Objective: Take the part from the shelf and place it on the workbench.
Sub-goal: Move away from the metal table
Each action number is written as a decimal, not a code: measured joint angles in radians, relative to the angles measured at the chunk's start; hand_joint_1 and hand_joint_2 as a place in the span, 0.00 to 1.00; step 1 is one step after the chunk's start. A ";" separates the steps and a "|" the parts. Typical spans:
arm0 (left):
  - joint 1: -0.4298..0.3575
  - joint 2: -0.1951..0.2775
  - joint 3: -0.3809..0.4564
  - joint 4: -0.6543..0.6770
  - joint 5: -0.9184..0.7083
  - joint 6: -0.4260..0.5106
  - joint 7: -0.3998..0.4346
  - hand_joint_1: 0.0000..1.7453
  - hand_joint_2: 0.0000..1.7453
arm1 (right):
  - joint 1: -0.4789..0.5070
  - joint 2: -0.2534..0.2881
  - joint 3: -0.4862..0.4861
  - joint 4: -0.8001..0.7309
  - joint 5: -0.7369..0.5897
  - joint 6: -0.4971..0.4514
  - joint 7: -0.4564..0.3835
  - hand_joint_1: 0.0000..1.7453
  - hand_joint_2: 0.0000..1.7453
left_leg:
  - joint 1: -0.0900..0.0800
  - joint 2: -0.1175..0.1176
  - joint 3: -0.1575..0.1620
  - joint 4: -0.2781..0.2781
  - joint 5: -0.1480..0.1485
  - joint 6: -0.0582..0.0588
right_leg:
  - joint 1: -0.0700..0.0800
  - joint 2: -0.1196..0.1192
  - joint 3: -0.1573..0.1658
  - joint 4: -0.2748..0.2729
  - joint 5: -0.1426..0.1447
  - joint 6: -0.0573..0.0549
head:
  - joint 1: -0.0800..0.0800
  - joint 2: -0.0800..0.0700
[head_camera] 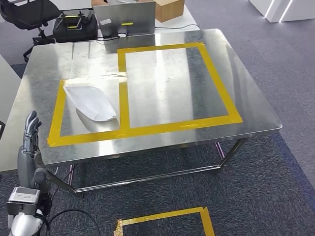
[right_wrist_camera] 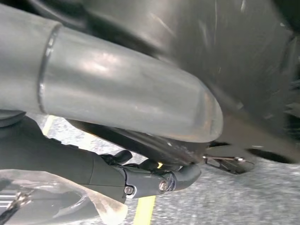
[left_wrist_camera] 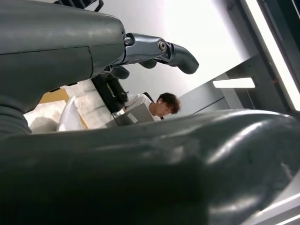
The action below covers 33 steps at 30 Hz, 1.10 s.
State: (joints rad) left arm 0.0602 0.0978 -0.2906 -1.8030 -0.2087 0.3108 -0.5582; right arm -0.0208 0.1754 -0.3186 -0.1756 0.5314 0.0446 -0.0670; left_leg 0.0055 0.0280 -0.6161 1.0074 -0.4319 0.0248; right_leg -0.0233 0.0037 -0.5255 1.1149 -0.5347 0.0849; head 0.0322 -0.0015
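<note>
Grey carpet with yellow tape marks surrounds a steel workbench (head_camera: 245, 93) whose top carries two yellow-taped rectangles. No writing or brand can be read anywhere; a yellow label on the grey laptop (head_camera: 128, 18) at the far edge is too small to make out. Beside the laptop sit a black case (head_camera: 74, 24) and a cardboard box (head_camera: 169, 8).

The white part (head_camera: 93, 102) lies inside the smaller taped rectangle on the robot's left side. The left hand (head_camera: 30, 132) is raised just off the bench's near corner, fingers straight and apart, holding nothing and clear of the part. The right hand (right_wrist_camera: 141, 180) hangs over the floor, fingers extended, grasping nothing. A person (left_wrist_camera: 166, 103) shows behind the laptop.
</note>
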 joint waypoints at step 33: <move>0.034 -0.013 0.040 0.005 0.022 -0.013 0.033 0.00 0.00 | -0.010 -0.001 -0.001 -0.002 0.011 0.009 0.008 0.00 0.00 | -0.014 -0.009 -0.028 -0.002 0.045 0.000 | 0.021 -0.003 0.120 -0.161 -0.043 -0.053 | 0.005 0.000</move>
State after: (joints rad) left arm 0.0939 0.0848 -0.2508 -1.7977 -0.1870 0.2976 -0.5250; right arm -0.0309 0.1747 -0.3201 -0.1774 0.5422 0.0532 -0.0586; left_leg -0.0088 0.0188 -0.6441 1.0050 -0.3872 0.0243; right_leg -0.0019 0.0010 -0.4059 0.9544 -0.5781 0.0316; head 0.0375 -0.0015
